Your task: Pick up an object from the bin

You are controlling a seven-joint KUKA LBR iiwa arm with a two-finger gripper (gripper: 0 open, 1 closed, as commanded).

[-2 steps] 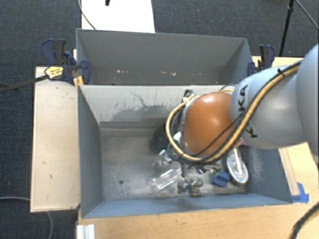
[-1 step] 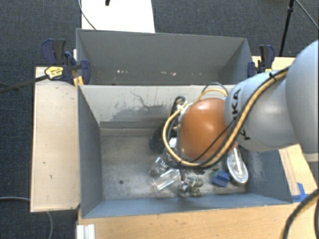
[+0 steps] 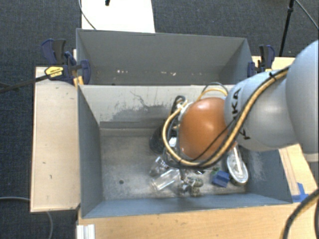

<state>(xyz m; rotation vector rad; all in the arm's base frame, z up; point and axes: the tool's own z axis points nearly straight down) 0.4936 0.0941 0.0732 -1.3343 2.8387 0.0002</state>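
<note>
My gripper (image 3: 190, 182) is low in the bin's front middle, mostly hidden under the arm's orange dome. It sits right among a small cluster of things. A clear, crumpled plastic piece (image 3: 162, 176) lies just to its left, touching or nearly touching it. A small blue block (image 3: 220, 179) lies just to its right. Whether anything is between the gripper's tips cannot be made out.
A white and clear oval thing (image 3: 238, 167) lies at the right side of the bin floor, partly under the arm. A dark, rounded thing (image 3: 155, 143) sits farther back, left of the dome. The arm and its looped cables cover the bin's right half.
</note>
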